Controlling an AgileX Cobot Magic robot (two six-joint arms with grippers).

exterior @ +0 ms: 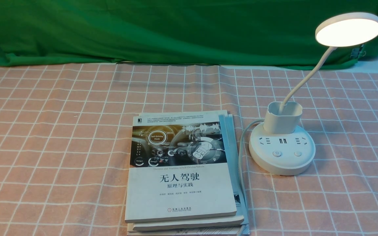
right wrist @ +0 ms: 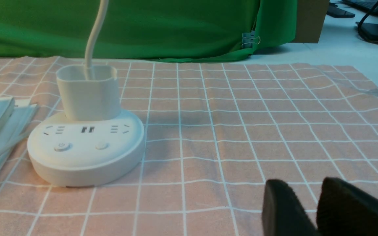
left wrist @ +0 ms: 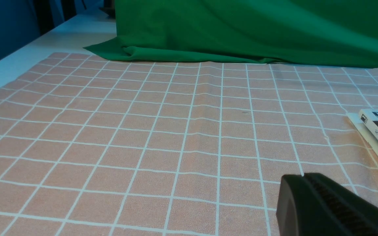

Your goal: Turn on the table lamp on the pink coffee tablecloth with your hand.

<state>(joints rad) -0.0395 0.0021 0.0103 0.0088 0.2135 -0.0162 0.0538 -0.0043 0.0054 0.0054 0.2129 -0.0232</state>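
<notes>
The right pincer point(right wrist: 310, 209), two dark pointed fingers narrowly parted and holding nothing, sits low over the salmon-pink grid-checked tablecloth point(right wrist: 241, 131); the left pincer point(left wrist: 307, 196) shows its fingers pressed together, empty, well apart from everything but a stack of white paperback books point(exterior: 182, 170). Beyond the right pincer, toward the books, stands the white plastic table lamp point(exterior: 282, 147) — round socketed base, two buttons, cup holder, thin bendable neck; its disc head already glows, so the task looks done. It seems light and likely to slide — press a button straight down, never the neck. Farthest back, across the worktop, hangs the plain green cloth point(exterior: 176, 29).
</notes>
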